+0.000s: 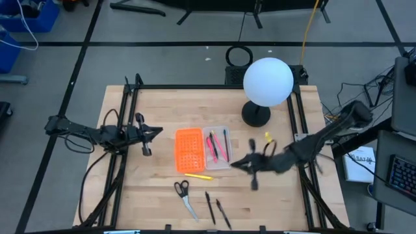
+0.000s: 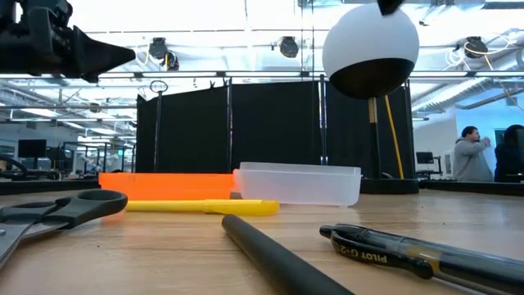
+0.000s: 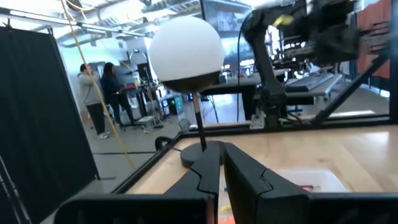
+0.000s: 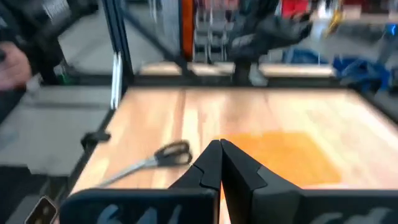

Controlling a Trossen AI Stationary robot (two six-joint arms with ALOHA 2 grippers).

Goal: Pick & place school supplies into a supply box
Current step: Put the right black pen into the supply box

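Observation:
The supply box lies open mid-table: an orange grid half (image 1: 189, 149) joined to a translucent tray (image 1: 218, 147), which holds pink and dark pens. A yellow pencil (image 1: 198, 175) lies on the table just near of the box. Nearer still lie the scissors (image 1: 184, 197) and two black pens (image 1: 210, 208) (image 1: 223, 213). My left gripper (image 1: 158, 133) hovers left of the orange half, shut and empty. My right gripper (image 1: 235, 164) hovers by the tray's near right corner, also shut and empty. In the right wrist view the scissors (image 4: 155, 158) and the orange half (image 4: 286, 155) lie ahead of its fingers.
A white globe lamp (image 1: 267, 81) stands on a black base (image 1: 255, 115) at the table's far right, close behind the tray. Black frame rails run along both sides of the table. People stand in the room beyond (image 2: 471, 156).

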